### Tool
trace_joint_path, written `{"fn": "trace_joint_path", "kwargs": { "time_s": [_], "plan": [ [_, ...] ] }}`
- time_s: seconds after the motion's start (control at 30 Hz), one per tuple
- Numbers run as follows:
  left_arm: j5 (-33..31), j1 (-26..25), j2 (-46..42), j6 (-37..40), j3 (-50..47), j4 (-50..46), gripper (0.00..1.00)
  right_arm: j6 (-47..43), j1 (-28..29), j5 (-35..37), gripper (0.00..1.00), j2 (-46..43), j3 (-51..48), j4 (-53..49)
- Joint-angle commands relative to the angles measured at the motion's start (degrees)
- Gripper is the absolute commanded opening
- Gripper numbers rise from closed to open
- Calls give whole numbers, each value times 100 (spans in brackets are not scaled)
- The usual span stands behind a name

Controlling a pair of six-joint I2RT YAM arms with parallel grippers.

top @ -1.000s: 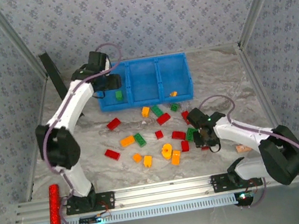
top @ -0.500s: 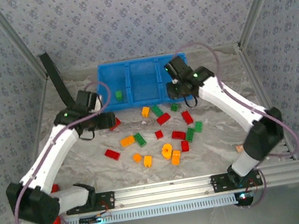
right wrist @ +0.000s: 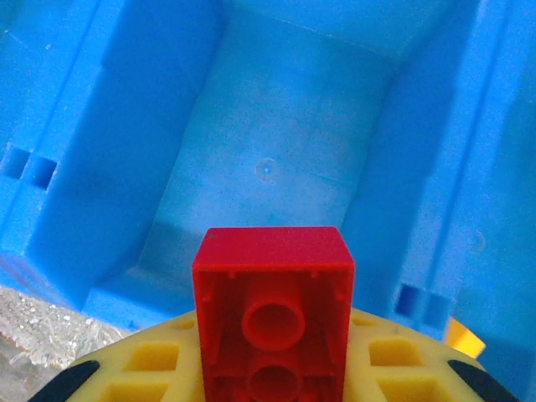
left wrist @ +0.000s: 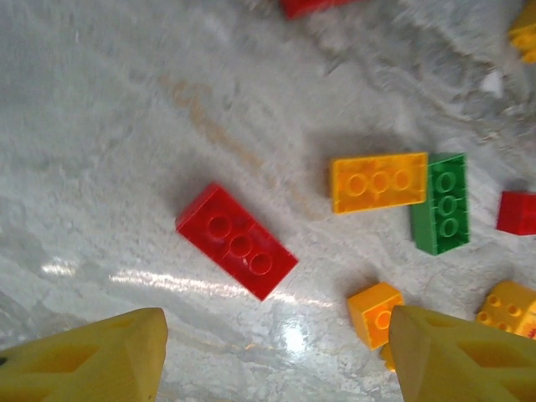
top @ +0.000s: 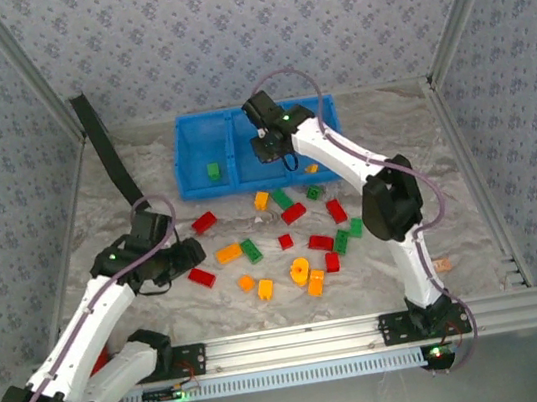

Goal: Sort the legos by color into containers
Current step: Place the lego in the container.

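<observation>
One oblong red brick (right wrist: 272, 314) is pinched by the right gripper (top: 268, 148) above the tray's (top: 198, 122) middle compartment; the left gripper (top: 185, 257) gapes wide over a long red brick (left wrist: 236, 241).

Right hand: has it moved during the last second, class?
Yes. The right hand moved away and leftward, from the near right to the tray, now over its middle compartment holding a red brick.

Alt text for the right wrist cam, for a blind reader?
The right gripper holds a red lego, hollow underside toward the camera, between its yellow fingers. Beyond it lies one open compartment of the blue tray, its floor bare.
</observation>
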Motion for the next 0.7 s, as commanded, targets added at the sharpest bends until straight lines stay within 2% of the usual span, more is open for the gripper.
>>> {"fn": "trace_joint_path", "kwargs": {
  "time_s": [0.0,0.33,0.67],
  "plan": [
    [153,-42,-221,-673,-235,-18,71,-187,6,-145,28,258,435,2],
    [170,-110,-416,-1590,-881,309,71,-162,-15,-453,30,1151,1039,27],
    [-64,-218,-419,-2386,-1302,823,71,-135,-64,-510,36,1437,1049,113]
  ]
}}
